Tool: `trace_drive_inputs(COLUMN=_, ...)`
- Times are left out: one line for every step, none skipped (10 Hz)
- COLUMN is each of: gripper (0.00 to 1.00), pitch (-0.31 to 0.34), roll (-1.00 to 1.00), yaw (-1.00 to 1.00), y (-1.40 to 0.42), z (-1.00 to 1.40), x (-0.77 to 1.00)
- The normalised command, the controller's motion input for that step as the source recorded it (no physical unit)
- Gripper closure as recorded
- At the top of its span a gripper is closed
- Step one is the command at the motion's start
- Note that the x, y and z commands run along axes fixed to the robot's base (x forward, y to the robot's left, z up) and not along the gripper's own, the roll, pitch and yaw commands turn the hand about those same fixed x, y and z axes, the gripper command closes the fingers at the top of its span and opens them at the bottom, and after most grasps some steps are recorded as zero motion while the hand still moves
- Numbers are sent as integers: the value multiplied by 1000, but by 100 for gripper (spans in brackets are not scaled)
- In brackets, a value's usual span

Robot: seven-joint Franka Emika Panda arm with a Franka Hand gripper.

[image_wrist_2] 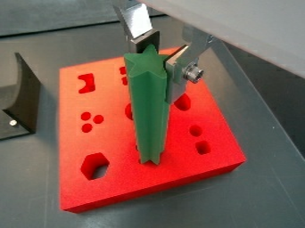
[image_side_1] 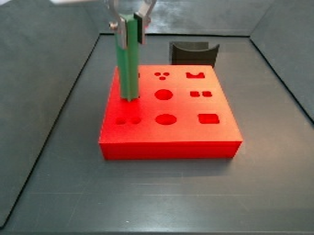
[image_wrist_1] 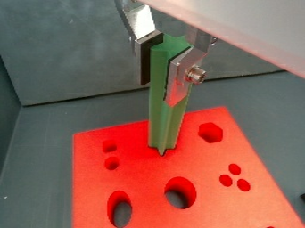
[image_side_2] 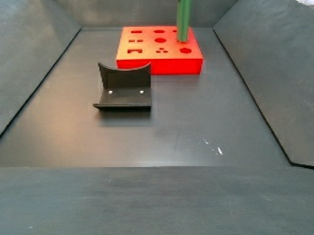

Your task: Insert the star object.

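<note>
In a wrist view the gripper [image_wrist_1: 163,55] is hanging over the red block [image_wrist_1: 226,191], its fingers [image_wrist_1: 181,73] clamping the upper end of the star object [image_wrist_1: 165,98], a long green bar that is standing upright with its lower tip touching or just entering the block's top face near a group of small round holes. In a wrist view from another angle the gripper [image_wrist_2: 161,55] is squeezing the same green star object [image_wrist_2: 148,107] between a dark pad and a silver plate, and the bar's ridged profile is showing along its length; its foot is meeting the red block [image_wrist_2: 131,174] between a hexagonal hole and several round ones, while the fixture [image_wrist_2: 24,93] is standing beside the block on the dark worktop [image_wrist_2: 268,98]. In a side view the gripper [image_side_1: 130,13] is holding the star object [image_side_1: 128,60] vertically over the middle of the block's left side [image_side_1: 172,115], with the fixture [image_side_1: 193,51] just behind the block. In a side view from farther off, the star object [image_side_2: 185,20] is rising from the red block [image_side_2: 160,50] at the far end of the worktop [image_side_2: 185,119], the fixture [image_side_2: 123,87] is sitting well in front of the block, and the gripper is out of the picture.
</note>
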Motion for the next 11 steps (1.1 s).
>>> trace_drive_inputs(gripper=100, pitch=-193, roll=-20, yaw=-69, y=0, z=-691, x=0)
trace_drive_inputs(gripper=100, pitch=-211, roll=-10, yaw=-71, y=0, z=-774, x=0)
trace_drive_inputs(gripper=100, pitch=-204, roll=0, yaw=-97, y=0, z=-771, x=0)
trace_drive_inputs(gripper=100, pitch=-149, roll=14, yaw=-103, y=0, z=-686, x=29)
trace_drive_inputs(gripper=100, pitch=-104, roll=74, yaw=-114, y=0, z=-671, x=6)
trace_drive_inputs(gripper=100, pitch=-33, roll=151, yaw=-126, y=-49, z=-620, x=0)
trace_drive_inputs(gripper=100, pitch=0, roll=160, yaw=-134, y=-74, z=-591, x=37)
trace_drive_inputs(gripper=100, pitch=-9, roll=159, yaw=-154, y=-91, z=-620, x=26)
trace_drive_inputs(gripper=100, pitch=0, roll=104, yaw=-134, y=-37, z=-480, x=51)
trace_drive_inputs(gripper=100, pitch=-19, roll=70, yaw=-126, y=-40, z=-483, x=29)
trace_drive_inputs(gripper=100, pitch=0, roll=37, yaw=-74, y=-6, z=-294, x=106)
